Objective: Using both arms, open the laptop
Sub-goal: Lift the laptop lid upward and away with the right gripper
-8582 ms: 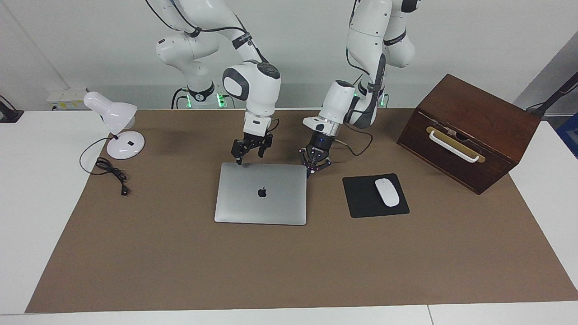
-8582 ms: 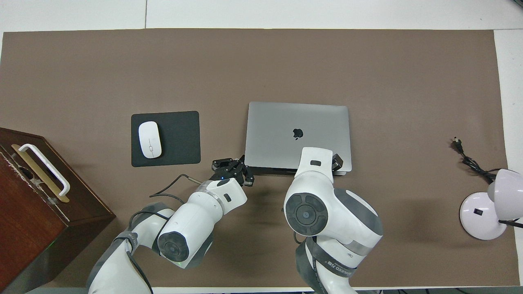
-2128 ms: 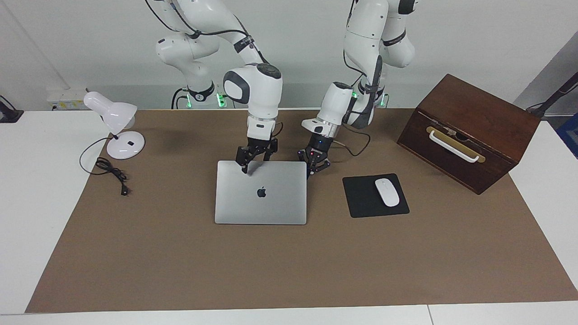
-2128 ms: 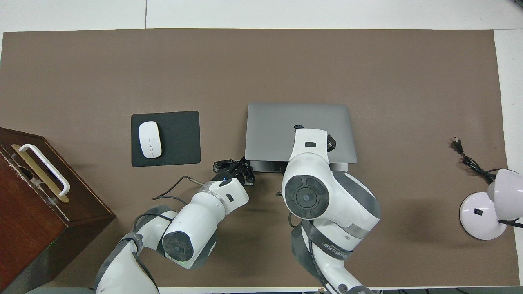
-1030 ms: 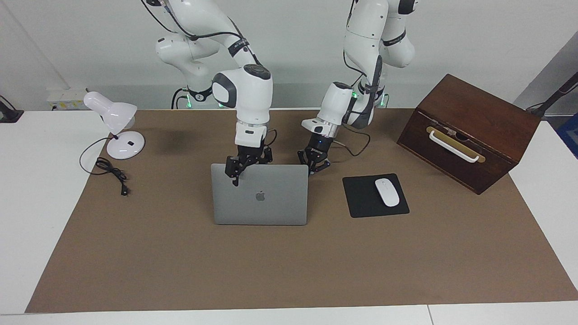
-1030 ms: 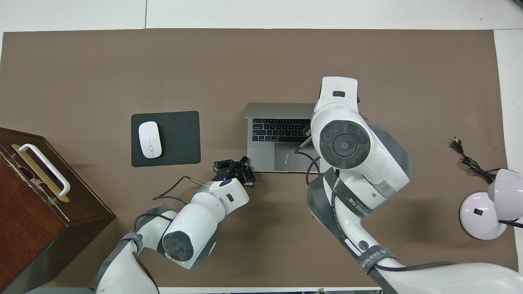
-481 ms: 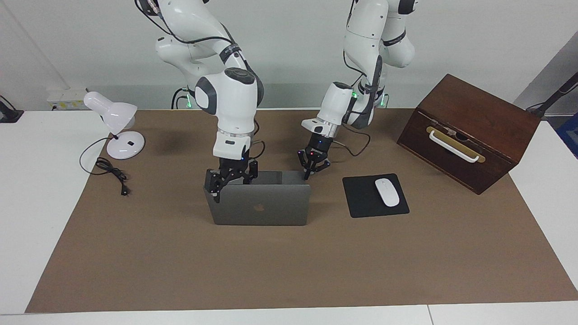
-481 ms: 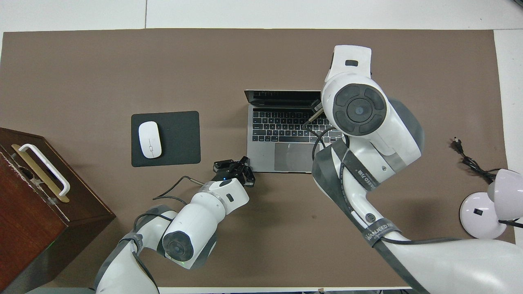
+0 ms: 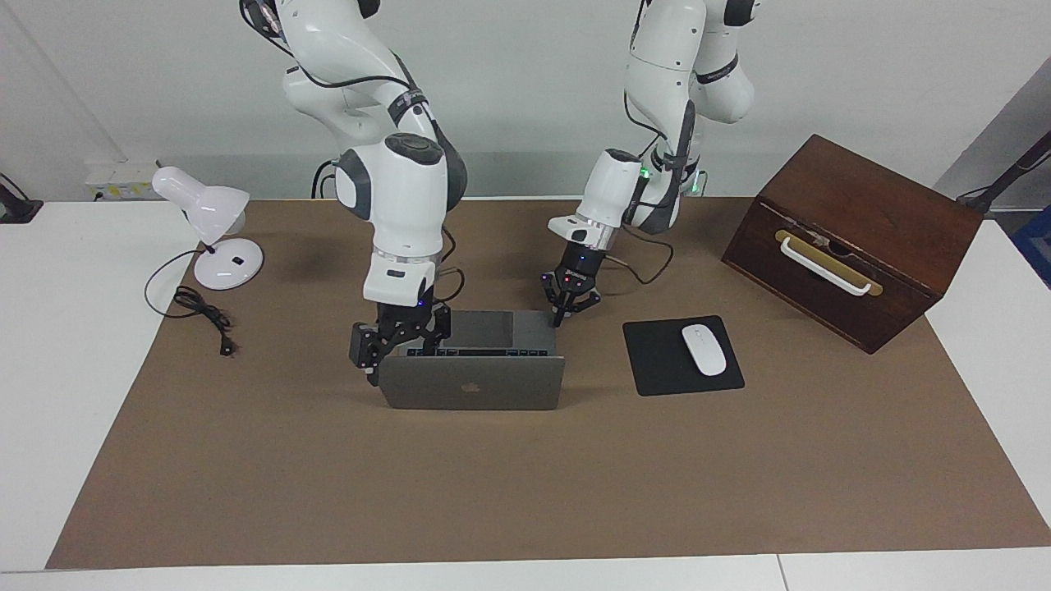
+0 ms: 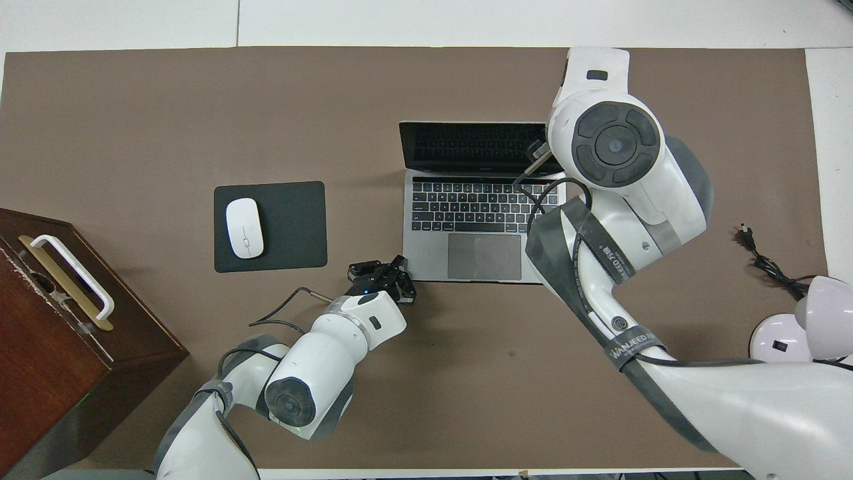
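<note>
The laptop (image 9: 472,379) sits open near the middle of the brown mat (image 9: 525,492) on the tabletop (image 9: 49,345), its long axis running from the left arm's end of the table to the right arm's end. Its base lies flat with the trackpad edge nearest the robots and the hinge edge farthest from them; the lid stands up past vertical, tilted away from the robots, with the screen facing them.

The left end effector (image 9: 565,308) is closed and grips nothing, its tips pressed at the base's corner nearest the robots on the left arm's side. The right end effector (image 9: 386,349) is at the lid's top corner toward the right arm's end; it is fully open.

The facing view shows the lid's back with its dark apple logo (image 9: 470,386). The overhead view shows the black keys (image 10: 466,207), grey trackpad (image 10: 484,257) and dark screen (image 10: 466,147), but there the right arm's wrist covers its end effector. In the overhead view the white mouse (image 10: 244,228) on a black mouse pad (image 10: 293,227) lies at the laptop's 9 o'clock.
</note>
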Action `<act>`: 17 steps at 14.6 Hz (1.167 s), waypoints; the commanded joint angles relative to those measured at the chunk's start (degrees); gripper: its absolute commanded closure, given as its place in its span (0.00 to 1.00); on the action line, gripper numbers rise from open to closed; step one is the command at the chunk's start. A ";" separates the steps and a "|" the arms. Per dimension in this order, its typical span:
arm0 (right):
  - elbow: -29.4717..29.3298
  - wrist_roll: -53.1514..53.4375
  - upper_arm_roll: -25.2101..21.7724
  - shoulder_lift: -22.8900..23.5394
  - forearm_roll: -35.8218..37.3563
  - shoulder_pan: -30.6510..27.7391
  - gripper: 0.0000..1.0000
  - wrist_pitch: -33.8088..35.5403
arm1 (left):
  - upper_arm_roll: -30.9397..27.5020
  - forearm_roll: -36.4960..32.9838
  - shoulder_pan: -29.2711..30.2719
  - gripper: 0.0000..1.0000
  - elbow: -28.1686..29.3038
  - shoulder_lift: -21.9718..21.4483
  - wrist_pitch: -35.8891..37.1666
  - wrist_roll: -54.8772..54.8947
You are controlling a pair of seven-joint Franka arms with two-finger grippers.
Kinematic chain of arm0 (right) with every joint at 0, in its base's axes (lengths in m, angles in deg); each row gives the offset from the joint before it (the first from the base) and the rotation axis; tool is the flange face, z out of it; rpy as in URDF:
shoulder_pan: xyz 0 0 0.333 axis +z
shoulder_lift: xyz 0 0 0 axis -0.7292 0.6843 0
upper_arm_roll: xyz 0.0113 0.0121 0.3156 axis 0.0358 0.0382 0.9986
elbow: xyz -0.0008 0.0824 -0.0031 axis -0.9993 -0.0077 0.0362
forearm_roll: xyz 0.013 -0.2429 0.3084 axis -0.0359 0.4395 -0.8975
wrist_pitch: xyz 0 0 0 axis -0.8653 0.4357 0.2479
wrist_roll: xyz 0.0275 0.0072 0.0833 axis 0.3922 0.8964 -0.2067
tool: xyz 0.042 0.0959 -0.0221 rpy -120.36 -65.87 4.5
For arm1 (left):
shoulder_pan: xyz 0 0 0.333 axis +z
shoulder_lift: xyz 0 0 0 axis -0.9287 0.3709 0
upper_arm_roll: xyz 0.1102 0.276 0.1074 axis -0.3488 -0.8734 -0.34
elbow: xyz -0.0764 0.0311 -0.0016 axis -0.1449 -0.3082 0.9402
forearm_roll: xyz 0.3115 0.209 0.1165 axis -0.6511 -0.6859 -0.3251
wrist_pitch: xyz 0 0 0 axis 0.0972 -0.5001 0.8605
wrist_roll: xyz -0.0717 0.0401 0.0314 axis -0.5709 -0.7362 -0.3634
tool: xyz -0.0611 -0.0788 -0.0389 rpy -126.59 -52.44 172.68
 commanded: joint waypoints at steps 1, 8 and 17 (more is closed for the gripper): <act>-2.17 -1.18 0.80 1.46 0.69 -1.30 0.00 -0.37 | 0.44 1.23 -2.75 1.00 -2.08 3.59 -0.56 -0.17; -2.87 -1.09 0.89 1.81 0.43 -0.33 0.00 -0.02 | 0.44 1.23 -2.66 1.00 -2.43 3.77 -0.56 -0.08; -6.30 -1.88 3.87 -5.12 -6.15 -0.50 0.00 19.12 | 0.26 1.23 -2.57 1.00 -2.69 3.86 -0.56 0.09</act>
